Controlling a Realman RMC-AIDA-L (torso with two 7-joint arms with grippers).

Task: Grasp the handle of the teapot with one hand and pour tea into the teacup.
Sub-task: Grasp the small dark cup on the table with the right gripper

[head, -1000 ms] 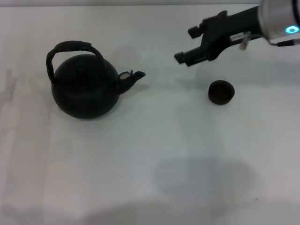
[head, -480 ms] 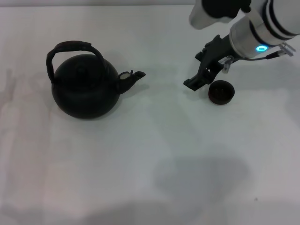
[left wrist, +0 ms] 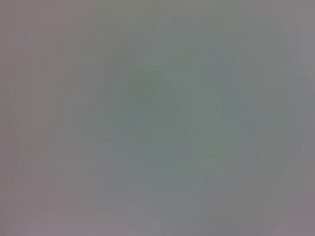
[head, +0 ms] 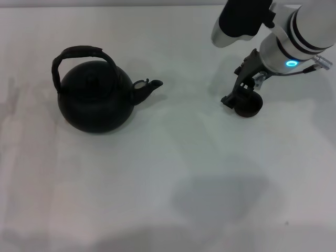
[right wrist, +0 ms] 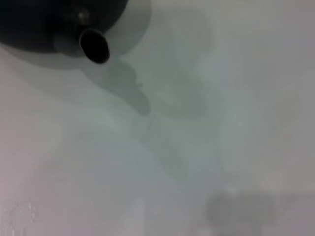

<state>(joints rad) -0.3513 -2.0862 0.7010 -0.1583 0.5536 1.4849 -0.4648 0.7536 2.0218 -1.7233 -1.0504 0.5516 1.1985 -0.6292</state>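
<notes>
Right arm came in from the upper right of the head view, forearm white with a lit cyan ring, wrist pitched steeply down so the right gripper (head: 239, 100) pointed at the table (head: 173, 173). Its black fingers, spread open, sat right at the teacup (head: 247, 106), overlapping the cup's near-left rim; whether they touched it couldn't be told, since the fingers merged with the dark cup. Left arm and its gripper showed in no view. Count: one teapot (head: 95, 97), one teacup, one arm visible. The teapot stood upright well to the gripper's left, apart from it, spout (head: 148, 86) pointing toward the gripper and cup, handle (head: 79, 55) arched over the top and untouched. Lid knob was hard to pick out against the black body. Right wrist view caught only a cropped edge of the teapot (right wrist: 54, 24) and the open spout mouth (right wrist: 94, 46), with bare table and shadow below; no fingers showed there. Left wrist view was a flat grey blur, nothing identifiable. Upper arm was cut off by the frame edge.
</notes>
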